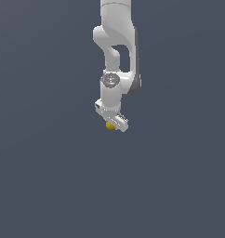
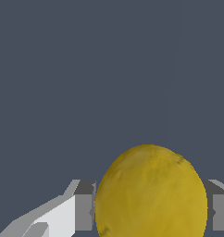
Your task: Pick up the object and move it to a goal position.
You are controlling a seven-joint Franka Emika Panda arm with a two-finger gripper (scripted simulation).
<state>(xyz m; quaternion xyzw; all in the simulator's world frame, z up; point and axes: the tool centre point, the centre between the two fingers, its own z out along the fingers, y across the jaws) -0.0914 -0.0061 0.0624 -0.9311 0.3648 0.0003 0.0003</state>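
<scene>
A white arm hangs down over a plain grey ground, its claw (image 1: 111,122) closed on the yellow ball (image 1: 109,125), which peeks out beneath the white hand at mid-scene. In the wrist view the bumpy ball (image 2: 151,192) sits between the two grey fingers (image 2: 84,210), touching both.

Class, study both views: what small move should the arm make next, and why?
Probably carry on toward the goal without opening. In the wrist view the yellow ball sits between the fingers, and the gripper appears closed on it. No goal marker is visible, so direction is unclear.
</scene>
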